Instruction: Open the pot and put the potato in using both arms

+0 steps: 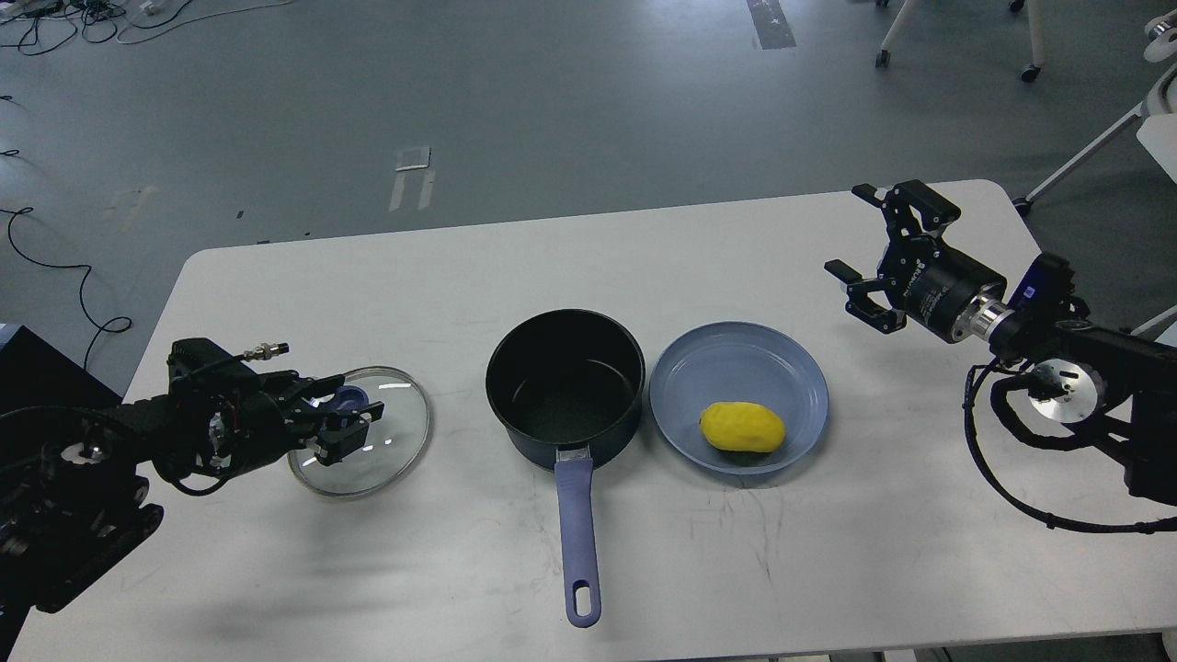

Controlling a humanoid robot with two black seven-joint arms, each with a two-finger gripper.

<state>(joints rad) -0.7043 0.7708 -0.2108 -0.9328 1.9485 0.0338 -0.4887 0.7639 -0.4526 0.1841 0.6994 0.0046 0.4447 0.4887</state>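
The dark navy pot [565,390] stands open at the table's middle, empty, its blue-purple handle [577,533] pointing toward me. Its glass lid [390,441] lies low at the table's left, apart from the pot. My left gripper [353,428] is opening around the lid's blue knob [348,399]. The yellow potato [742,428] lies in the shallow blue plate [736,336] right of the pot. My right gripper [848,230] is open and empty, up over the table's right side, well away from the potato.
The white table [699,248] ends close behind the right gripper. Chair legs and a white frame [1085,147] stand on the grey floor beyond the right corner. Cables [55,267] lie on the floor at left.
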